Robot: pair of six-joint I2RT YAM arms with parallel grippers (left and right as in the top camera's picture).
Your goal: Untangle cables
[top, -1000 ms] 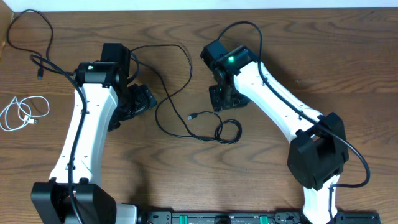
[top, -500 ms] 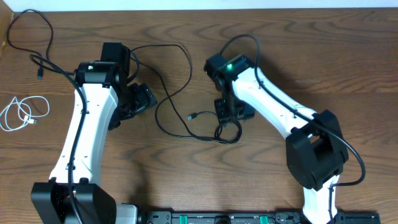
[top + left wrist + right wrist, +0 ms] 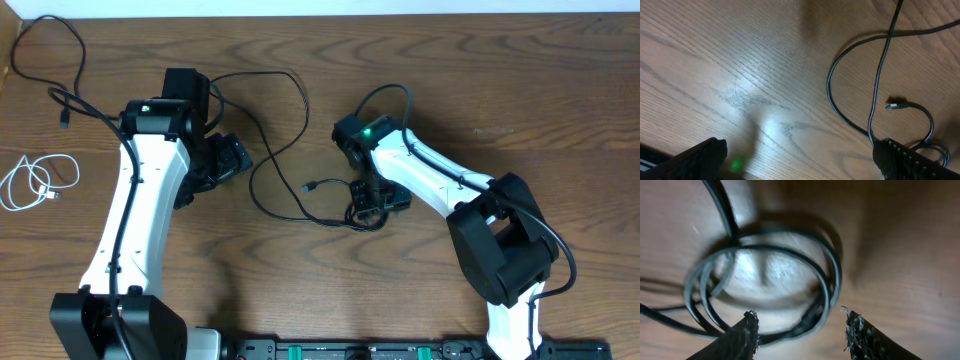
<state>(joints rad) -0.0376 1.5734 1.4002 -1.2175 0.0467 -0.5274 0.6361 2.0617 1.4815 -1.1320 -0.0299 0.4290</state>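
A long black cable point(image 3: 291, 108) winds over the table's middle and ends in a small coil point(image 3: 366, 214) with a plug point(image 3: 309, 187) beside it. My right gripper point(image 3: 373, 198) hangs low over that coil. In the right wrist view it is open point(image 3: 799, 330), and the coil's point(image 3: 829, 277) lower arc runs between its fingertips without being clamped. My left gripper point(image 3: 218, 163) stands wide open point(image 3: 800, 160) over bare wood, left of the cable's loop point(image 3: 879, 75) and plug point(image 3: 895, 106). Another black cable point(image 3: 52, 62) lies at the back left. A short white cable point(image 3: 40, 182) sits coiled at the left edge.
The table's back edge runs along the top of the overhead view. A black equipment rail point(image 3: 360, 350) lines the front edge between the two arm bases.
My right gripper has moved from the back of the table toward the front, down onto the small coil, and its jaws are about as wide open as before. The left arm has not moved.
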